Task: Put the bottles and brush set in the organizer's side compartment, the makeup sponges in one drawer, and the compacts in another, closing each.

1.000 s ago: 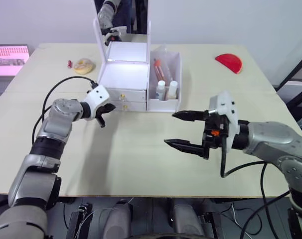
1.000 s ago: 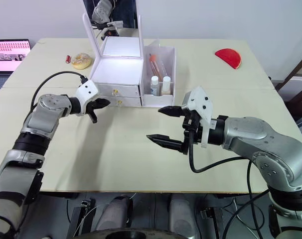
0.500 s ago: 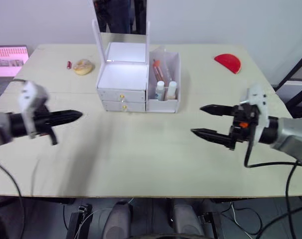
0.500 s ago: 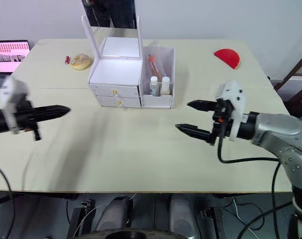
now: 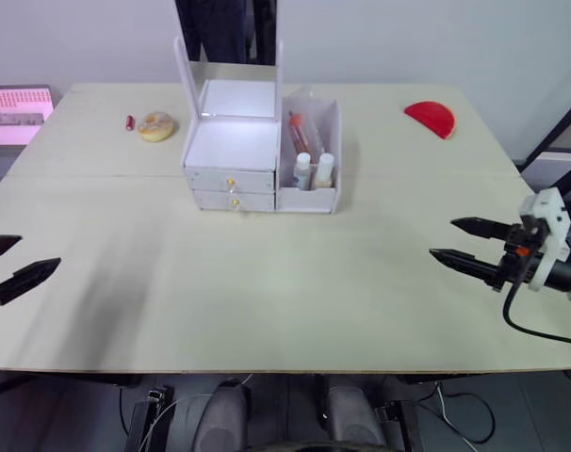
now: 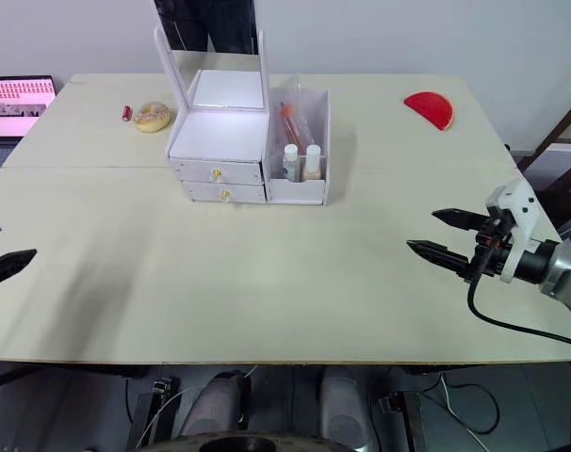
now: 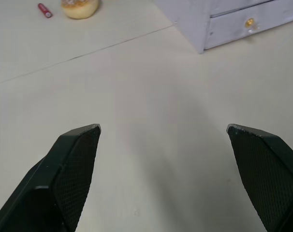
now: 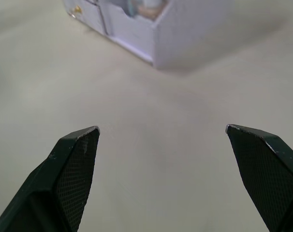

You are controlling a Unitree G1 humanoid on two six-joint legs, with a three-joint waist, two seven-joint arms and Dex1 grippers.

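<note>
Head views: white organizer (image 5: 234, 155) sits mid-table toward the far edge, mirror lid raised. Both drawers (image 5: 231, 189) read as pushed flush, gold knobs facing the robot. Side compartment (image 5: 312, 155) on the organizer's right holds two small white-capped bottles (image 5: 314, 170) upright at the front, and behind them what looks like the brush set in a clear sleeve (image 5: 299, 132). No sponges or compacts lie loose on the table; a tan round item (image 5: 157, 125) and a small red stick (image 5: 130, 121) rest far-left, a red half-round piece (image 5: 431, 118) far-right. Left gripper (image 5: 8, 263) hangs at the left table edge, jaws apart, empty. Right gripper (image 5: 466, 245) hovers near the right edge, jaws wide, empty. Both well apart from the organizer.

Left wrist view: fingers (image 7: 71, 166) spread wide over bare table; lower drawer knob (image 7: 250, 22) and the tan item (image 7: 80, 7) lie ahead.

Right wrist view: fingers (image 8: 74, 164) wide; organizer's side wall (image 8: 185, 29) ahead.

Judgement: sorting looks finished or nearly so. Good practice now: check both drawer fronts sit flush; if one is proud, press squarely beside the knob with a closed fingertip, steadying the light box with the other gripper.
</note>
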